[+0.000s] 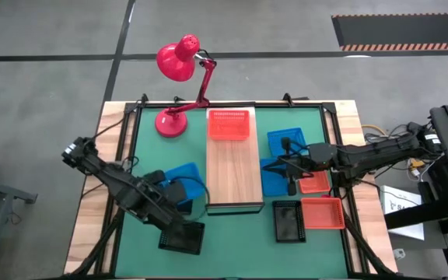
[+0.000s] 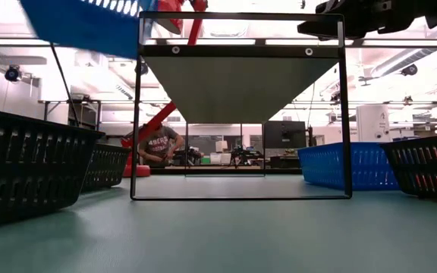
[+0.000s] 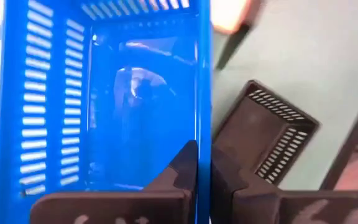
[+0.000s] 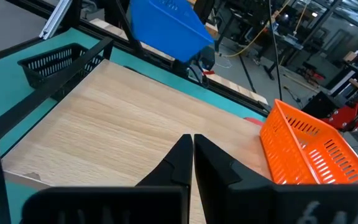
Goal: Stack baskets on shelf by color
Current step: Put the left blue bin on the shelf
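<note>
My left gripper (image 3: 202,155) is shut on a blue basket (image 1: 183,177), held up in the air to the left of the light-wood shelf (image 1: 236,167). A red-orange basket (image 1: 229,124) rests flat on the shelf's far end. Under the lifted basket a black basket (image 3: 266,134) lies on the green mat. My right gripper (image 4: 192,155) is shut and holds nothing; it points level toward the shelf from the right, beside the shelf's right edge (image 1: 264,167). My left gripper pinches one side wall of the blue basket (image 3: 204,124), one finger (image 3: 185,165) inside the basket and one (image 3: 225,177) outside. The fingers come from above, pointing steeply down. The basket is lifted clear of the table and hangs tilted, as seen in the low view (image 2: 82,23).
Right of the shelf lie two blue baskets (image 1: 286,141), two red-orange baskets (image 1: 322,212) and a black basket (image 1: 289,222). Another black basket (image 1: 182,237) lies near the front left. A red desk lamp (image 1: 179,62) stands at the far left. A person (image 2: 158,144) sits beyond the table.
</note>
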Robot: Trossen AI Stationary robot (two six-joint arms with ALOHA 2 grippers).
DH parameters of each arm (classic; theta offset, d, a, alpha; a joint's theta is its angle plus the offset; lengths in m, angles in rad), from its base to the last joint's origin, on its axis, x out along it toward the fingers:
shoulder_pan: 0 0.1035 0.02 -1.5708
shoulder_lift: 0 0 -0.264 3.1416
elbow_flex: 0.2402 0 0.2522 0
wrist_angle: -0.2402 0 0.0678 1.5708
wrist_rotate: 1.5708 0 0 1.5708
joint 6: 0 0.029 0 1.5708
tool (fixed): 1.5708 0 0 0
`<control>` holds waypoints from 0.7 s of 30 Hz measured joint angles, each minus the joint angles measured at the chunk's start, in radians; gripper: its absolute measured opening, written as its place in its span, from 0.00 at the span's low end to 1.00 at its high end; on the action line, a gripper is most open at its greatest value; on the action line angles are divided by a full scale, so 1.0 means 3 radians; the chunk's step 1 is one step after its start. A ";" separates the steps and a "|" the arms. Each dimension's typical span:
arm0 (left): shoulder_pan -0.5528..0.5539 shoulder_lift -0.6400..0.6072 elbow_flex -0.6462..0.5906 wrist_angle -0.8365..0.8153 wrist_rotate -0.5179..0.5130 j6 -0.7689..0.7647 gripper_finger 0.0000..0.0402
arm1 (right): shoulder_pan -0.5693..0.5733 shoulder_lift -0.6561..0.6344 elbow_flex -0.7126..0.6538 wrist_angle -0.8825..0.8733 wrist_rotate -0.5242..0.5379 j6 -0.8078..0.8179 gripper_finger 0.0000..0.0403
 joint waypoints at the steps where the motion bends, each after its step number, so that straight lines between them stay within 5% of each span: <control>1: -0.0002 0.0049 0.0087 0.0002 -0.0023 0.0102 0.00 | 0.0000 -0.0002 0.0000 0.0001 0.0000 0.0005 0.02; 8: 0.0002 0.0254 0.0479 -0.0006 -0.0167 0.0514 0.00 | 0.0000 -0.0004 0.0000 -0.0075 0.0000 0.0039 0.02; 21: 0.0095 0.0304 0.0522 0.0044 -0.0550 0.0934 0.00 | 0.0000 -0.0004 0.0000 -0.0102 0.0001 0.0070 0.02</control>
